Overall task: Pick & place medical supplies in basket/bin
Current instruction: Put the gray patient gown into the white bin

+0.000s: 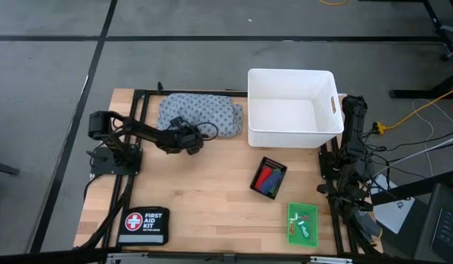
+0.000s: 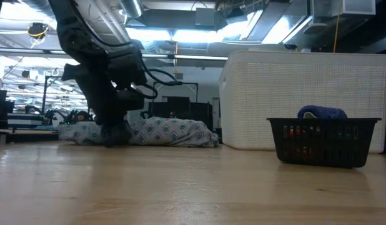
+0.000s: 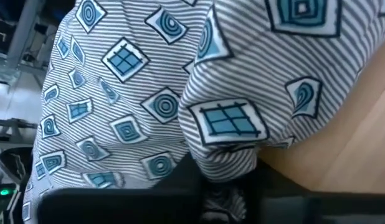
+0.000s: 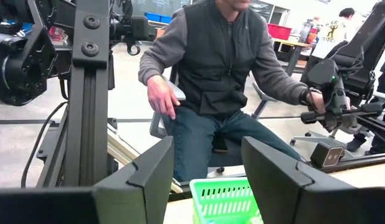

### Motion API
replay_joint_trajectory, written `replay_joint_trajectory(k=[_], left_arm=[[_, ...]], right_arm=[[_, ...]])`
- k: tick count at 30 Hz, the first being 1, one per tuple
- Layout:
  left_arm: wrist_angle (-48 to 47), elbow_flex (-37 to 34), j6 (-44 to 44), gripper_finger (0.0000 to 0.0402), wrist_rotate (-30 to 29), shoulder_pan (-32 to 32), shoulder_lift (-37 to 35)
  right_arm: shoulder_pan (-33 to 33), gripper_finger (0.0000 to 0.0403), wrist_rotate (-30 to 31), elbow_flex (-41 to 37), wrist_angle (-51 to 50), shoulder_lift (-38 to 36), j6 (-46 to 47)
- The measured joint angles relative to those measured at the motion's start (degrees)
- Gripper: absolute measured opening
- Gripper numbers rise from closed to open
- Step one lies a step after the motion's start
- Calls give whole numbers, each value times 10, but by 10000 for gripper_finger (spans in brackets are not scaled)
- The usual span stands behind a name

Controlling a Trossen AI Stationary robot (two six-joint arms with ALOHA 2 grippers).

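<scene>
The blue-grey patterned cloth lies bunched on the table's far side, left of the white tub; it also shows as the cloth in the low view. My left gripper stands at its near edge, shut on a fold. The black mesh tray holds red, green and blue rolls, and a blue roll shows above its rim. Pale packets lie in the green tray. My right gripper is open at the table's right edge, beside the green tray. My left gripper pinches a bunched fold at the cloth's near edge between its two fingers. It comes from above, slanting toward the right. How many layers it has cannot be told. The rest of the cloth lies slack on the table.
A black pouch lettered FIRST AID KIT lies at the near left corner. Bare wood spreads between the cloth and the trays. The tub's tall wall stands right of the cloth. A person sits beyond the table's near side.
</scene>
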Motion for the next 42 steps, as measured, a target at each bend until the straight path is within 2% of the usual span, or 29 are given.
replay_joint_trajectory(k=[2,9,18,26,33,42], left_arm=[[-3,6,-10,16,1,-5,-3],[-38,25,-26,7,-18,-45,-67],[-56,52,12,4,-160,-121,-216],[-45,68,75,4,-253,-184,-329],[76,71,168,4,-258,-208,-384],[343,71,302,4,-147,-225,-416]], right_arm=[[0,190,0,0,0,0,0],[0,190,0,0,0,0,0],[0,190,0,0,-1,0,0],[0,190,0,0,-1,0,0],[0,190,0,0,-1,0,0],[0,190,0,0,-2,0,0]])
